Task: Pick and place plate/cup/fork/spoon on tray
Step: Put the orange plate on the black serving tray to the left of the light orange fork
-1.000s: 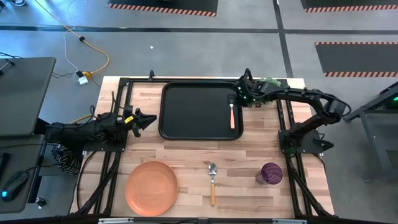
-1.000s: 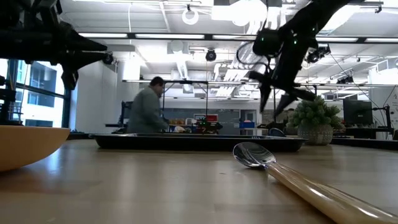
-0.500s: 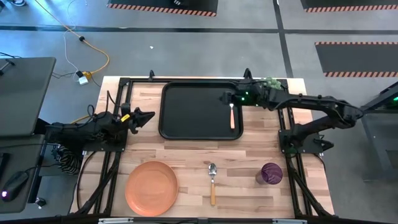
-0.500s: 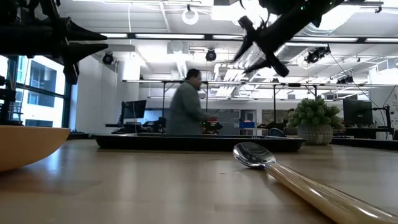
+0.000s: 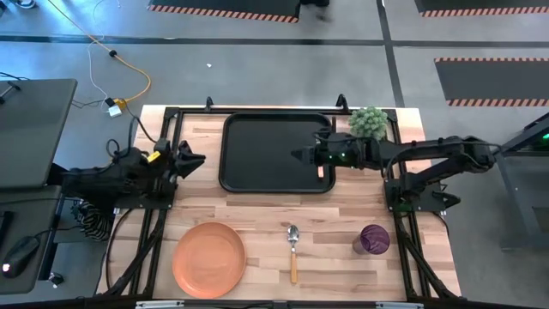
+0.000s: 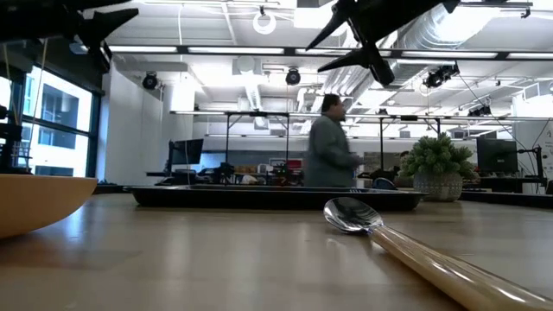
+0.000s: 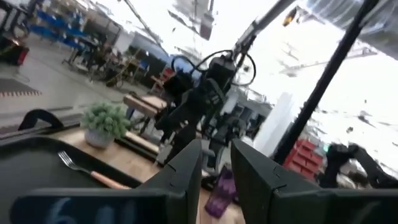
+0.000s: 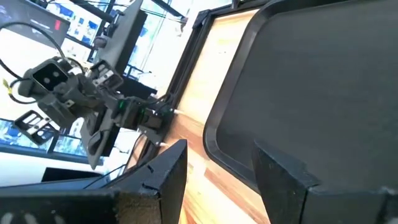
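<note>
**Fork on tray; three items remain on the table**

Right jaws [image 5: 302, 156]: spread and empty, as the right wrist view shows a clear gap between the two fingers with the tray's rim and bare table beyond. In the high view they hover above the right half of the tray [image 5: 257, 154], pointing toward 9 o'clock, clear of its surface. The fork [image 5: 323, 169] lies on the tray just under the arm, along the tray's 3 o'clock rim; most of it is hidden by the arm in the high view, but the left wrist view shows it whole [image 7: 87, 170].

Left jaws [image 5: 196, 160]: spread and empty, held above the table just off the tray's 9 o'clock edge. This arm is moving.

Items outside the tray, all along the table's near edge:
- the plate [image 5: 209, 258], at 7 o'clock from the tray;
- the spoon [image 5: 292, 251], at 6 o'clock from the tray, bowl toward the tray;
- the cup [image 5: 374, 239], at 5 o'clock from the tray.

A green plant [image 5: 369, 123] stands at the tray's 2 o'clock corner and is not part of the task.

Step in hand: probably the interval following fork placement, with the right jaws free.

Next move: the right arm must clear the tray, swing toward 6 o'clock, and descend over the spoon or the cup. The spoon lies flat, so the jaws must straddle its handle crosswise.
</note>
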Tool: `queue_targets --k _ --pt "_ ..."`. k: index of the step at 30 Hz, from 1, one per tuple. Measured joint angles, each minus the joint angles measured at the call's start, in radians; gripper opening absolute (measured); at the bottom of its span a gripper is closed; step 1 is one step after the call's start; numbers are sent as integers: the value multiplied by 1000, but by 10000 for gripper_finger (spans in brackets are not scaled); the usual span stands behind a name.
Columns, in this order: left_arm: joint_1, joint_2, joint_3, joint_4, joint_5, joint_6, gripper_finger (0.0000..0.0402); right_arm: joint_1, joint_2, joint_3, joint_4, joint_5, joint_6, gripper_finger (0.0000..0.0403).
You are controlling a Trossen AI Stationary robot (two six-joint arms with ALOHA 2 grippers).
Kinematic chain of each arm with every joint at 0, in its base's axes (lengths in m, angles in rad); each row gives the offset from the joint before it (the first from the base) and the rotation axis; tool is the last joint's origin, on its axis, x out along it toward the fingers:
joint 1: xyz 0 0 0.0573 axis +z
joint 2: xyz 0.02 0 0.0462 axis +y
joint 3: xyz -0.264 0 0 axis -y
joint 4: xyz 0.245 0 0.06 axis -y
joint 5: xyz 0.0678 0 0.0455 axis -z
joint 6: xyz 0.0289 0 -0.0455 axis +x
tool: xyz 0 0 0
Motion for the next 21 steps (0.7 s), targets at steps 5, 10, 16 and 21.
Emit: queue_targets --k 5,10,16,21 --pt "-1 85 110 -103 30 20 113 43 0 0 2 60 23 167" --pt "0 213 228 -168 113 -10 128 71 0 0 39 102 12 167" --pt "-1 376 425 -441 278 50 119 87 0 0 124 127 -47 167" --pt "-2 482 556 -759 295 86 113 84 0 0 177 126 -94 167"
